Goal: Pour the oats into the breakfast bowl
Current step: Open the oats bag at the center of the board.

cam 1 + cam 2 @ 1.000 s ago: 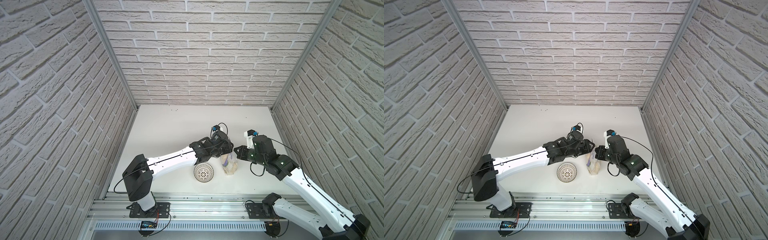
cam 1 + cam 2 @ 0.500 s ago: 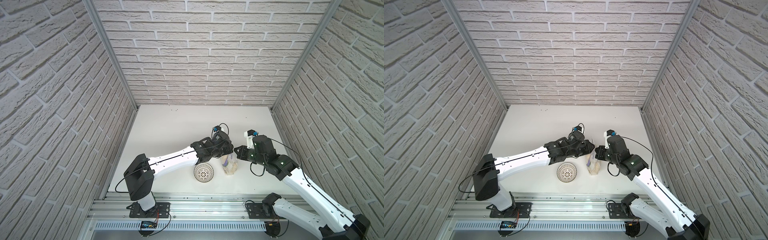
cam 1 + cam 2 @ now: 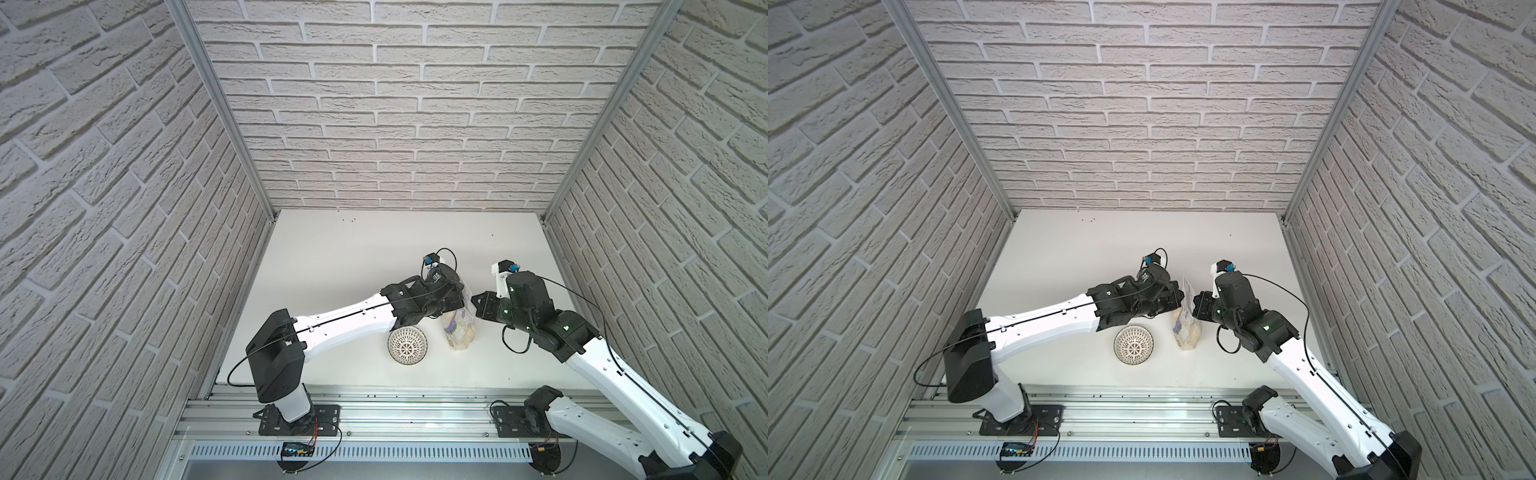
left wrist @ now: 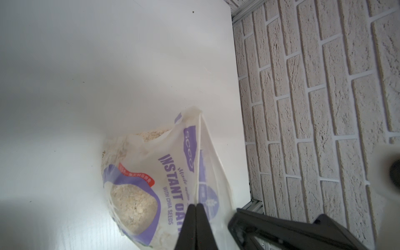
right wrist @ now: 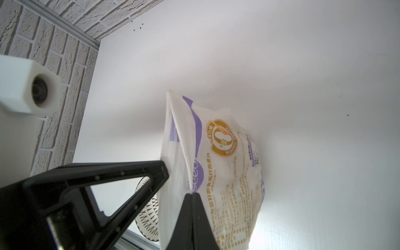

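Note:
The oats pouch (image 3: 460, 330) (image 3: 1186, 330) stands upright on the white table, white with purple trim and "INSTANT OATMEAL" print. Pale oats (image 4: 134, 205) show through its window. The breakfast bowl (image 3: 407, 345) (image 3: 1133, 345) sits just left of it, empty, with a dark lattice pattern. My left gripper (image 4: 195, 206) (image 3: 458, 300) is shut on the pouch's top edge from the left. Opposite it, my right gripper (image 5: 191, 195) (image 3: 473, 305) is shut on the other top panel (image 5: 218, 151). The bowl (image 5: 149, 213) peeks out behind the pouch in the right wrist view.
Brick-pattern walls (image 3: 415, 124) enclose the table on three sides. An aluminium rail (image 3: 395, 415) carrying both arm bases runs along the front edge. Bare table surface (image 3: 374, 249) stretches behind the pouch toward the back wall.
My left gripper's jaws have closed onto the pouch's top edge. The right gripper, pouch and bowl have stayed where they were.

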You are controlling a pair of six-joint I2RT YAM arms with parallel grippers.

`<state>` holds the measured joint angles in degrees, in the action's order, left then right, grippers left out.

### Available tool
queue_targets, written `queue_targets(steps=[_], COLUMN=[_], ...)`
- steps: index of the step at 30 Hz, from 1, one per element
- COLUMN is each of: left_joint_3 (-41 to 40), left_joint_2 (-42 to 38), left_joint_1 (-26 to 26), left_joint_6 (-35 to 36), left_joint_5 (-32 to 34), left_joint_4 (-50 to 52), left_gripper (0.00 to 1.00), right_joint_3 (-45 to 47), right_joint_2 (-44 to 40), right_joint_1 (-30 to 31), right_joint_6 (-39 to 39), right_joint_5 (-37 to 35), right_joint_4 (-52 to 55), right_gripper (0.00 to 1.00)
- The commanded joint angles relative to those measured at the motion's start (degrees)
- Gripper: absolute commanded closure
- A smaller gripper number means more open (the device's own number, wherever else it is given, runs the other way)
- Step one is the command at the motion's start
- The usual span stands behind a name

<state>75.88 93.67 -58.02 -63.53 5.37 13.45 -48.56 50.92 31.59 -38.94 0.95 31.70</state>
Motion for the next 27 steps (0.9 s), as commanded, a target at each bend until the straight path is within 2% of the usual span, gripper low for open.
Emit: queue_targets(steps=[1,8,10,13,15,17,21,27], left_joint_3=[-0.10,2.39,2.68,2.41,2.46,2.82,3.58,6.17], left_joint_2=[-3.77,-4.24,-3.71,-3.73,-4.15,-4.24,-2.94,1.02], left_joint_1=[0.01,0.01,0.18,0.57,0.68,0.79,1.07,1.15], left_joint_6=[0.48,1.91,1.74,2.19,3.11,3.70,3.86,3.85], left_joint_5=[3.30,2.18,2.00,1.62,2.68,3.96,3.65,2.89], left_joint_4=[1.84,1.75,2.25,1.93,2.35,3.36,3.88,5.53], left_gripper=[1.00,1.00,0.85,0.60,0.51,0.42,0.39,0.39], right_joint_3=[-1.25,-4.61,-4.61,-4.79,-5.08,-5.35,-5.62,-4.77], right_joint_2=[-1.04,1.47,1.93,1.93,1.74,1.77,2.69,3.90], right_joint_1=[-0.33,-0.32,-0.35,-0.31,-0.32,-0.31,-0.31,-0.35], right_joint_6=[1.76,4.06,4.26,4.46,4.68,5.12,5.81,5.83], right_joint_5=[-3.07,1.34,2.30,3.26,3.70,4.19,2.94,2.32], right_joint_4=[3.21,4.69,5.19,6.04,6.46,6.81,8.31,7.96], right_gripper=[0.97,0.97,0.92,0.70,0.56,0.49,0.49,0.59])
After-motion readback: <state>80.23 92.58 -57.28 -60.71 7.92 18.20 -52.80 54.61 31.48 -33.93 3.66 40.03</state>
